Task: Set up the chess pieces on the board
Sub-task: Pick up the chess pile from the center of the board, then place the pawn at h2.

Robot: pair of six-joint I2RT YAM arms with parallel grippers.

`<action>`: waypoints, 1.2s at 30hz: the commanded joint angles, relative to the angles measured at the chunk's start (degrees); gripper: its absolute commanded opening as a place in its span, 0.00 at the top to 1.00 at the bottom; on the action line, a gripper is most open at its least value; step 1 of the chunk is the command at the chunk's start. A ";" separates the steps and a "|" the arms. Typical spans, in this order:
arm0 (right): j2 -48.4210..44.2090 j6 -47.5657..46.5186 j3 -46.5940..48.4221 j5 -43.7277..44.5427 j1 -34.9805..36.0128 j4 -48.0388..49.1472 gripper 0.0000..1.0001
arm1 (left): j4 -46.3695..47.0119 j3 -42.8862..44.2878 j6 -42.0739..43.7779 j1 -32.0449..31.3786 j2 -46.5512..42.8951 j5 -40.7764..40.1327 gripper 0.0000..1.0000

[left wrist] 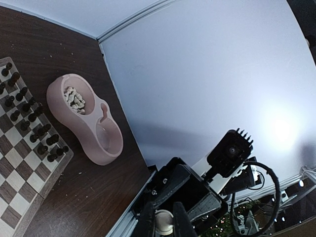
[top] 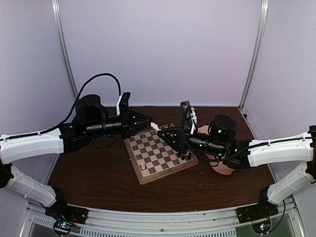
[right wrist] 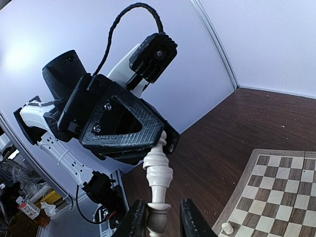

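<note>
A tall white chess piece (right wrist: 158, 173) hangs in the air above the far edge of the board (top: 153, 148), lying between the two arms. The left gripper (left wrist: 164, 220) is clamped on its base end. Its head points into the right gripper (right wrist: 159, 222), whose jaws stand narrow on either side of the head with a thin gap showing on each side, so they do not appear to grip it yet. The step in hand looks like a handover from left to right. On the board one small white piece (top: 143, 166) stands at the near left corner, and two ranks of dark pieces (left wrist: 29, 118) line the opposite edge. Beyond them a pink bowl (left wrist: 106, 143) holds a heap of white pieces (left wrist: 74, 98) in one hollow (the other hollow looks empty). The next move probably calls for the right jaws to close squarely on the head before the left lets go, since a skewed pinch on so slim a stem could tip it. The piece would then go down upright on a free square along the white edge.
</note>
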 commanded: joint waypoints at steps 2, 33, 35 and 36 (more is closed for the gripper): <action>-0.17 0.52 -0.63 -0.86 0.54 2.64 0.78 | 4.01 -0.58 -0.27 0.48 0.30 0.05 0.91; -15.59 -6.28 -0.30 20.01 0.24 -45.59 1.00 | -34.16 6.52 46.77 -2.71 3.66 -17.92 0.94; -16.57 -6.03 -1.14 20.54 0.11 -45.76 1.00 | -32.98 6.95 49.00 -4.23 5.85 -19.00 0.93; -17.05 -5.88 -1.50 20.86 -0.01 -45.71 1.00 | -32.22 7.07 49.68 -4.79 7.23 -19.10 0.92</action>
